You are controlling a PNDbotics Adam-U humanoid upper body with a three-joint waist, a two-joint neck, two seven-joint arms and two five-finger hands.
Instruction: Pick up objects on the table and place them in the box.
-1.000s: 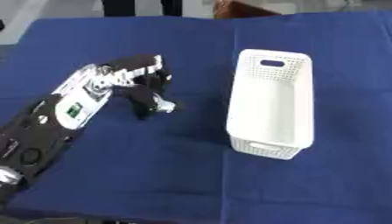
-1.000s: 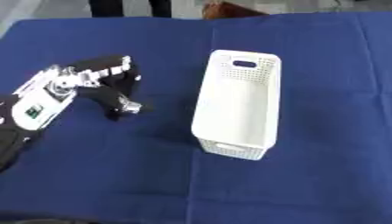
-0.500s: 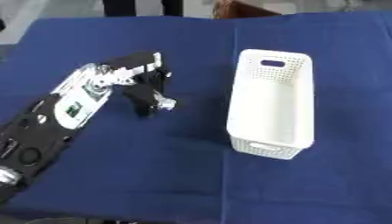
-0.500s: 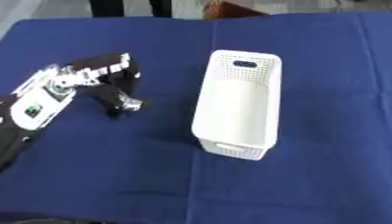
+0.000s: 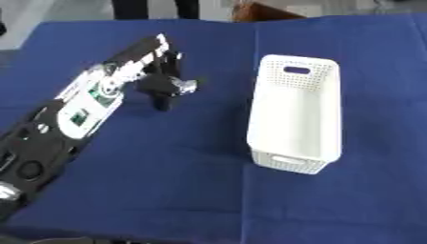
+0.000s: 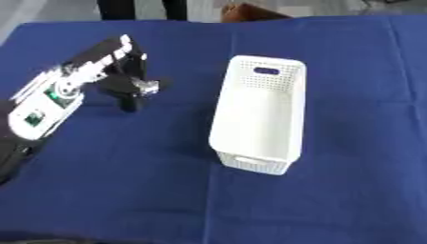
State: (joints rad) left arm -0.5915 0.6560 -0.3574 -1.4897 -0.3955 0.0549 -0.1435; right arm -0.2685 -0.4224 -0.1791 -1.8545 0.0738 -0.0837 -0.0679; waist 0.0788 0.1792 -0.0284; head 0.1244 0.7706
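Observation:
My left arm reaches in from the lower left, and its hand [image 5: 155, 64] hangs over the blue cloth, left of the box. The fingers curl downward round a small dark object [image 5: 169, 91] with a silvery end; I cannot make out what it is. The white perforated box [image 5: 293, 163] stands lengthwise right of centre with nothing showing inside, about a hand's width from the held object. My right hand shows in neither view.
A blue cloth [image 5: 167, 181] covers the whole table. At the far edge a brown object [image 5: 263, 10] sits behind the box. The table's left edge runs close beside my left forearm [image 5: 75, 114].
The left hand with the dark object has moved up and away from me. The box has stayed where it was.

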